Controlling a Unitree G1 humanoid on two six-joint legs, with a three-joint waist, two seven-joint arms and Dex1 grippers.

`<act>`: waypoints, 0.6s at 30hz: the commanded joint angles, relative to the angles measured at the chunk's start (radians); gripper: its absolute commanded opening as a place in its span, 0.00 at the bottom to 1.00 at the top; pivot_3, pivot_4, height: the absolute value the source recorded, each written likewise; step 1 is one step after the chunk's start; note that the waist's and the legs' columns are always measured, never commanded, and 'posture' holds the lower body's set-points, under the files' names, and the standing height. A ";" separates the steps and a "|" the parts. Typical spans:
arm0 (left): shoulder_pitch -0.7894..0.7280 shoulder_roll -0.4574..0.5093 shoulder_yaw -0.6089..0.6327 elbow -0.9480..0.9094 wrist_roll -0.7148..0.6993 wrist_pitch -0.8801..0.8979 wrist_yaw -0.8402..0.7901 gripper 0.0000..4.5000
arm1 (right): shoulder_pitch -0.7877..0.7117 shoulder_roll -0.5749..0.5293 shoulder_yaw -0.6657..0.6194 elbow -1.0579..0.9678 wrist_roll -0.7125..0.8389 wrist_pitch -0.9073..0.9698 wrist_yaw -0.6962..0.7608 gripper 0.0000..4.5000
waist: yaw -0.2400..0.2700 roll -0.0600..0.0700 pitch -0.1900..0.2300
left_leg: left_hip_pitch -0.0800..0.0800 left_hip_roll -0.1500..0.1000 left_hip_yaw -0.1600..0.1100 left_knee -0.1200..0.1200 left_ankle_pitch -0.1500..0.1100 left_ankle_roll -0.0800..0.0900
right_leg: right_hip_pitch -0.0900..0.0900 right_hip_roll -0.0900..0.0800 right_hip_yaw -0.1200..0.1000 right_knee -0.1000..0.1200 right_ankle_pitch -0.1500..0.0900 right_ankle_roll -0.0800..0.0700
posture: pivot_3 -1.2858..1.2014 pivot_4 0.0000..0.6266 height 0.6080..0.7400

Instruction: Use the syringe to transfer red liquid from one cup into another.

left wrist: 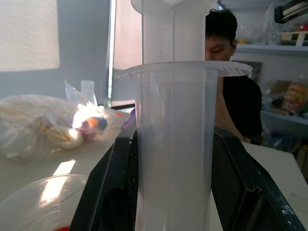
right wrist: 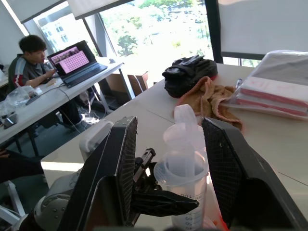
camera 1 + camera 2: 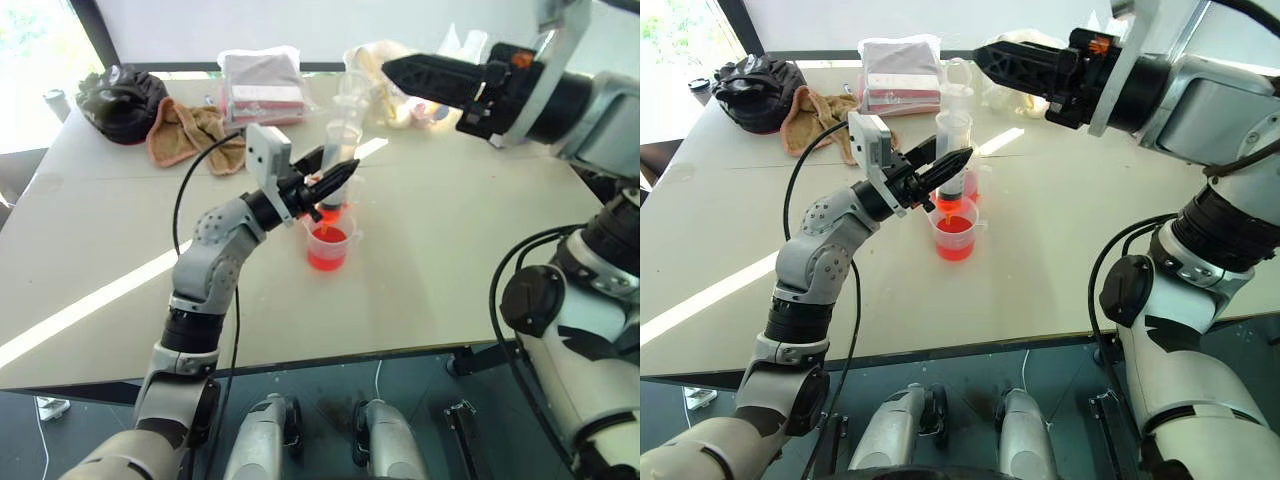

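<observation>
Syringe [image 3: 952,140] stands near-vertical at frame centre, long axis up-down, orange tip [image 3: 950,203] pointing down into the cup [image 3: 957,232], plunger [image 3: 957,80] end up, extended well above the barrel. Tip sits just above or at the red liquid [image 3: 954,243] surface; cannot tell if it touches. The cup is clear with the liquid filling its lower part, on the white table [image 3: 1060,250]. A second small clear cup [image 3: 971,183] is just behind, touching or nearly touching the first.

Left gripper [image 3: 952,160] comes in from centre-left, fingers clenched on the syringe barrel; left wrist view shows the barrel [image 1: 175,144] squeezed between both pads.

Right gripper [image 3: 985,55] hangs at upper centre, pointing frame-left, fingers parted but still short of the plunger top, not touching it in the right wrist view [image 2: 185,120].

Upper left of the table: tan cloth [image 3: 815,110], black bag [image 3: 755,80], wrapped pink packs [image 3: 900,75].
</observation>
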 commanded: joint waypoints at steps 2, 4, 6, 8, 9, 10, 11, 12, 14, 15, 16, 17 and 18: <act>-0.019 -0.003 -0.002 -0.016 0.004 -0.026 -0.010 0.32 | 0.015 0.054 0.012 -0.039 0.031 0.007 -0.095 0.48 | -0.001 0.000 0.000 | 0.000 0.000 0.000 0.000 0.000 0.000 | 0.000 0.000 0.000 0.000 0.000 0.000 | 0.52 0.24 1.00; -0.020 -0.004 -0.003 -0.017 0.005 -0.024 -0.009 0.32 | 0.036 0.074 0.040 -0.057 0.004 0.007 -0.127 0.48 | 0.000 0.000 0.000 | 0.000 0.000 0.000 0.000 0.000 0.000 | 0.000 0.000 0.000 0.000 0.000 0.000 | 0.52 0.24 1.00; -0.020 -0.004 -0.005 -0.020 0.006 -0.022 -0.010 0.32 | 0.058 0.080 0.069 -0.063 -0.035 -0.019 -0.155 0.48 | 0.001 0.000 0.000 | 0.000 0.000 0.000 0.000 0.000 0.000 | 0.000 0.000 0.000 0.000 0.000 0.000 | 0.52 0.24 1.00; -0.019 -0.004 -0.007 -0.023 0.007 -0.019 -0.011 0.32 | 0.078 0.081 0.094 -0.062 -0.068 -0.053 -0.173 0.48 | 0.001 0.000 0.000 | 0.000 0.000 0.000 0.000 0.000 0.000 | 0.000 0.000 0.000 0.000 0.000 0.000 | 0.52 0.24 1.00; -0.018 -0.004 -0.007 -0.024 0.007 -0.019 -0.012 0.32 | 0.084 0.081 0.100 -0.060 -0.078 -0.063 -0.178 0.48 | 0.001 0.000 0.000 | 0.000 0.000 0.000 0.000 0.000 0.000 | 0.000 0.000 0.000 0.000 0.000 0.000 | 0.52 0.24 1.00; -0.015 -0.003 -0.008 -0.030 0.007 -0.016 -0.013 0.32 | 0.089 0.084 0.105 -0.058 -0.088 -0.075 -0.183 0.48 | 0.000 0.000 0.000 | 0.000 0.000 0.000 0.000 0.000 0.000 | 0.000 0.000 0.000 0.000 0.000 0.000 | 0.52 0.24 1.00; -0.013 -0.003 -0.009 -0.034 0.006 -0.013 -0.014 0.32 | 0.091 0.089 0.107 -0.057 -0.094 -0.084 -0.189 0.48 | -0.001 0.000 0.000 | 0.000 0.000 0.001 0.000 0.000 0.000 | 0.000 0.000 0.000 0.000 0.000 0.000 | 0.52 0.24 1.00; -0.010 -0.002 -0.009 -0.038 0.006 -0.010 -0.015 0.32 | 0.089 0.098 0.107 -0.058 -0.096 -0.092 -0.196 0.48 | -0.001 0.000 0.000 | 0.000 0.000 0.000 0.000 0.000 0.000 | 0.000 0.001 0.000 0.000 0.000 0.000 | 0.52 0.24 1.00; -0.007 -0.001 -0.011 -0.042 0.007 -0.008 -0.016 0.32 | 0.081 0.118 0.106 -0.058 -0.105 -0.104 -0.215 0.48 | -0.002 0.000 0.000 | 0.000 0.000 0.001 0.000 0.000 0.000 | 0.000 0.001 0.000 0.000 0.000 0.000 | 0.52 0.24 1.00; -0.006 -0.001 -0.011 -0.043 0.007 -0.007 -0.016 0.32 | 0.079 0.124 0.106 -0.058 -0.109 -0.108 -0.221 0.48 | -0.002 0.000 0.000 | 0.000 0.000 0.001 0.000 0.000 0.000 | 0.000 0.001 0.000 0.000 0.000 0.000 | 0.52 0.24 1.00; -0.004 -0.002 -0.013 -0.044 0.008 -0.007 -0.016 0.32 | 0.076 0.129 0.107 -0.057 -0.114 -0.113 -0.228 0.48 | -0.002 0.000 0.000 | 0.000 0.000 0.001 0.000 0.000 0.000 | 0.000 0.001 0.000 0.000 0.000 0.000 | 0.52 0.24 1.00; -0.004 -0.002 -0.015 -0.045 0.009 -0.007 -0.016 0.32 | 0.070 0.132 0.104 -0.053 -0.116 -0.117 -0.230 0.48 | -0.001 0.000 0.000 | 0.000 0.000 0.001 0.000 0.000 0.000 | 0.000 0.001 0.000 0.000 0.000 0.000 | 0.52 0.24 1.00; -0.003 -0.003 -0.016 -0.046 0.008 -0.006 -0.016 0.32 | 0.063 0.133 0.099 -0.049 -0.114 -0.117 -0.232 0.48 | 0.000 0.000 0.000 | 0.000 0.000 0.001 0.000 0.000 0.000 | 0.000 0.001 0.000 0.000 0.000 0.000 | 0.52 0.24 1.00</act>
